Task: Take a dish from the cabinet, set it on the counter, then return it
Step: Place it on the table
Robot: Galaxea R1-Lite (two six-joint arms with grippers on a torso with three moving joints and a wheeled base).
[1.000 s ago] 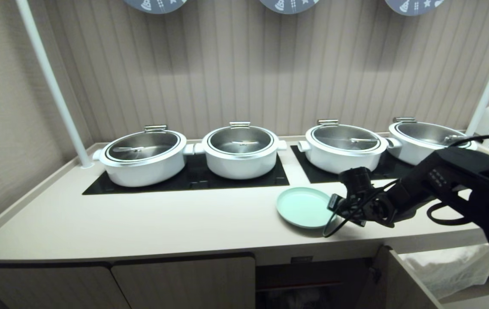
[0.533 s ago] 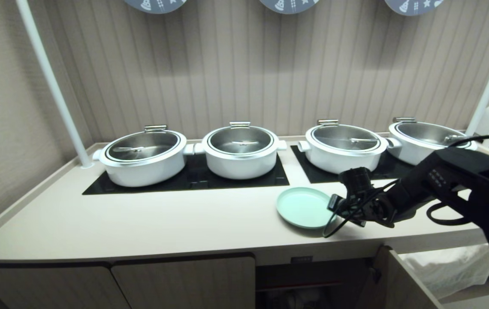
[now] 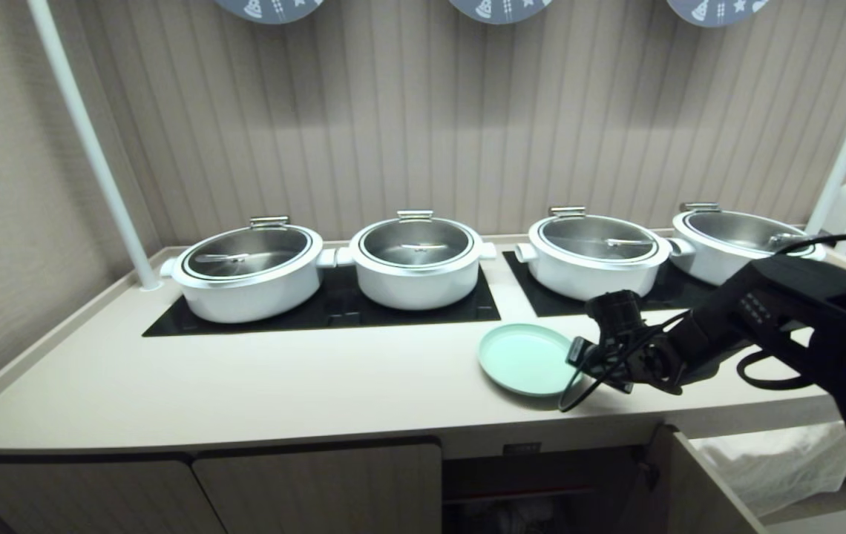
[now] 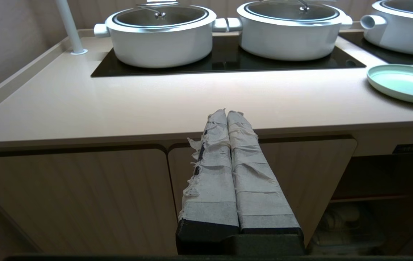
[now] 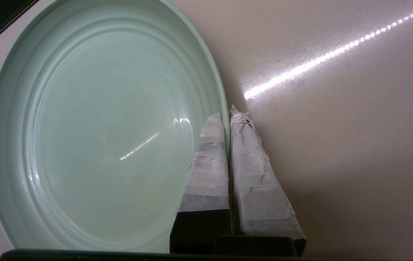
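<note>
- We see the dish (image 3: 525,357) lying flat on the counter (image 3: 282,386), near its front edge, just in front of the gap between the two hob panels (image 3: 334,308) and above the open cabinet (image 3: 542,489).
- Our right gripper (image 5: 227,115) is clamped on the dish's rim on its right-hand side: in the right wrist view one taped finger lies inside the rim and the other outside, pressed together over it.
- So the dish extends leftward from the gripper, its whole disc cantilevered away from the pinch; being round, it has no long axis to align.
- We judge the coming move to be letting go of the rim and shifting the gripper, leaving the dish on the counter; the cabinet's opening lies directly below and slightly right of the dish.
- The right arm (image 3: 764,319) is clearly the nearer one.
- Our left gripper (image 4: 227,116) hangs closed and empty in front of the shut doors (image 4: 261,174), well apart from the dish.
- The white pots (image 3: 415,263) stand behind, clear of that path.
</note>
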